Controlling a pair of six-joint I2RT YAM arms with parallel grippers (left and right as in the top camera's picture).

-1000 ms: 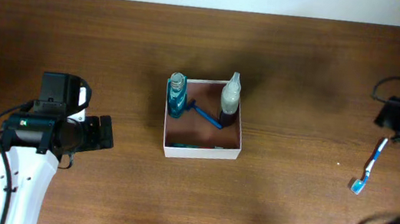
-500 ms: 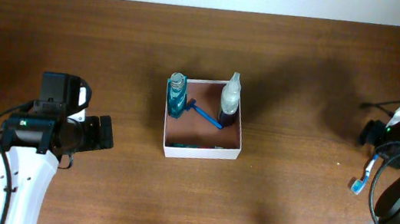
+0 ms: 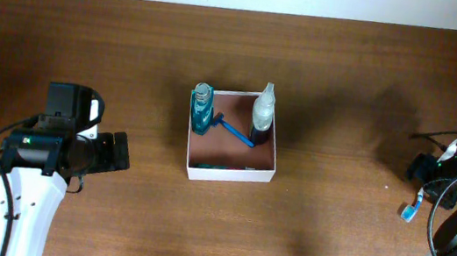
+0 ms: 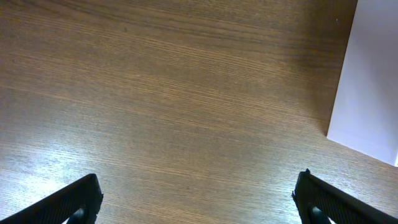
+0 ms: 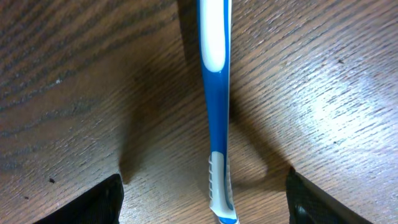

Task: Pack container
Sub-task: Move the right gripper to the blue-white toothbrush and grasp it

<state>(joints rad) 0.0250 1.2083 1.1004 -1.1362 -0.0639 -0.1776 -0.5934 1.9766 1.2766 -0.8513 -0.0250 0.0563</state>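
Overhead: the container (image 3: 229, 174) sits mid-table, holding a teal bottle (image 3: 201, 111) and a white bottle (image 3: 262, 111). The left gripper (image 3: 122, 151) waits at 9 o'clock. The right gripper (image 3: 423, 170) is at 3 o'clock, over a toothbrush (image 3: 412, 210).

Left wrist: the jaws are apart, with the container's white wall at 3 o'clock.

Right wrist: the jaws stand apart astride the toothbrush. Closing off-centre could roll or flick it away. No writing is legible.

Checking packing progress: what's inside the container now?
The container holds a teal bottle, a white-topped bottle and a blue stick-like item between them. Anything beneath them is covered.
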